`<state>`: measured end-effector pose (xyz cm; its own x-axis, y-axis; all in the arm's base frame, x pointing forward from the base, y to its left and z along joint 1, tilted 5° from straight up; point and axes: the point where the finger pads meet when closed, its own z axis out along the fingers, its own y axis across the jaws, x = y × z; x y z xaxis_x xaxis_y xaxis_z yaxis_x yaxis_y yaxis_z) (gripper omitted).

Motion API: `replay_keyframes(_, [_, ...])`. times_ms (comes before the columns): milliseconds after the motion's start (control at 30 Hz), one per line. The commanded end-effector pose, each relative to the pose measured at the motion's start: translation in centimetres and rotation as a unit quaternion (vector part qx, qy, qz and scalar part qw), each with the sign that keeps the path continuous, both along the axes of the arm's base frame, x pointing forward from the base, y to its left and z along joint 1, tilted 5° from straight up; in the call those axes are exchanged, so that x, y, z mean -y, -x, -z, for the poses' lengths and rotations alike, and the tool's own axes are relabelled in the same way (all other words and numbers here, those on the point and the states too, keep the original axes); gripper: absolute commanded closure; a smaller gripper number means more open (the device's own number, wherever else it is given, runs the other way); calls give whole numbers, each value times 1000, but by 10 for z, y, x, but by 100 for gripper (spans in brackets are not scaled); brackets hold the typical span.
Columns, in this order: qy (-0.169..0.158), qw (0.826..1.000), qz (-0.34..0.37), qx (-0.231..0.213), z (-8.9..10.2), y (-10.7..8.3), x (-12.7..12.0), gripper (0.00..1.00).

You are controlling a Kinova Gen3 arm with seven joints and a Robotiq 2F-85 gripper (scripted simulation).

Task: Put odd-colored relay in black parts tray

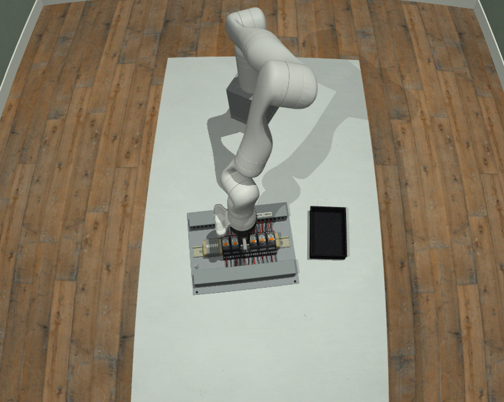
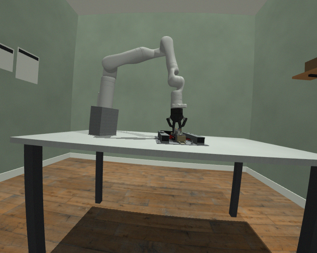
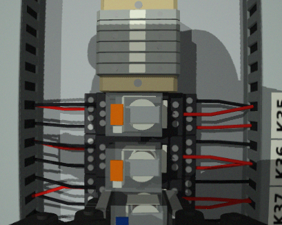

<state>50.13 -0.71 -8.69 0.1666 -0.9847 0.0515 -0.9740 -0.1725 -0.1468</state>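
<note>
- The black two-finger pincer [image 2: 177,127] hangs straight down from the white jointed arm [image 1: 261,129] over the middle of the panel's relay row, and is clamped on the relay with the blue button [image 3: 143,212].
- In the wrist view that blue-buttoned relay sits at 6 o'clock, level with the white K37 label [image 3: 280,208]; only its top edge and a sliver of blue show, with a grey finger [image 3: 103,204] against each side.
- Whether the relay is raised out of its socket cannot be told from these views.
- Two clear-cased relays with orange buttons lie beyond it toward 12 o'clock: one [image 3: 134,169] beside K36, the next [image 3: 136,115] beside K35.
- Further toward 12 o'clock, a stack of grey terminal blocks [image 3: 138,43] rides the tan rail.
- Red and black wires [image 3: 218,112] run from the relay sockets to the slotted grey ducts at 3 and 9 o'clock.
- The grey square relay panel [image 1: 243,277] lies flat on the white desk [image 1: 261,346].
- The black rectangular parts tray [image 1: 327,210] lies near the panel at its 3 o'clock in the top view, apart from it, with nothing seen inside.
</note>
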Motion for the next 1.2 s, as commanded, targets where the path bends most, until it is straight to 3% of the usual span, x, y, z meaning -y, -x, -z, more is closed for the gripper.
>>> replay_keyframes(0, [0, 1000, 0, 3, -1, -1, 0, 100])
replay_keyframes(600, [-3, 1000, -1, 15, -1, 0, 0, 100])
replay_keyframes(1167, [0, 1000, 0, 0, -1, -1, 0, 100])
